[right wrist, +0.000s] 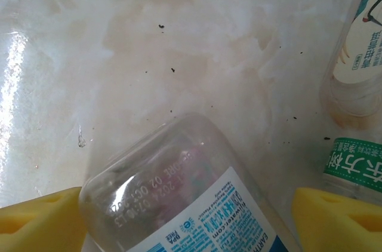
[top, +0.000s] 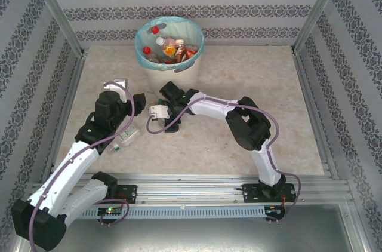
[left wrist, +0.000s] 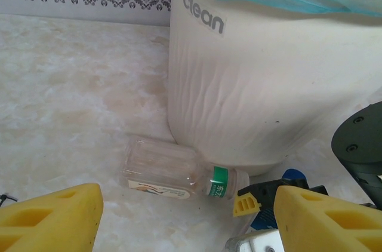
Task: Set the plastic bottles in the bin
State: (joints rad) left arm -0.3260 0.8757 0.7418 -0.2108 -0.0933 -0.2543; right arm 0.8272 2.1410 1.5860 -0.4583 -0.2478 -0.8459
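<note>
Task largely complete: several plastic bottles (top: 169,48) are collected in the bin (top: 173,71). At least 2 are left on the counter (top: 250,79). A green-banded bottle (left wrist: 179,171) lies at the bin's foot, and a blue-labelled bottle (right wrist: 191,204) is straddled by the right end effector (right wrist: 191,219) — fingers apart, not yet clamped. The left end effector (left wrist: 188,219) is held apart — empty.

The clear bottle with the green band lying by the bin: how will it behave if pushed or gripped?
The bottle looks empty, probably light. Lying on its side on the smooth table, it may roll or skid. Its thin clear wall likely dents when squeezed.
</note>
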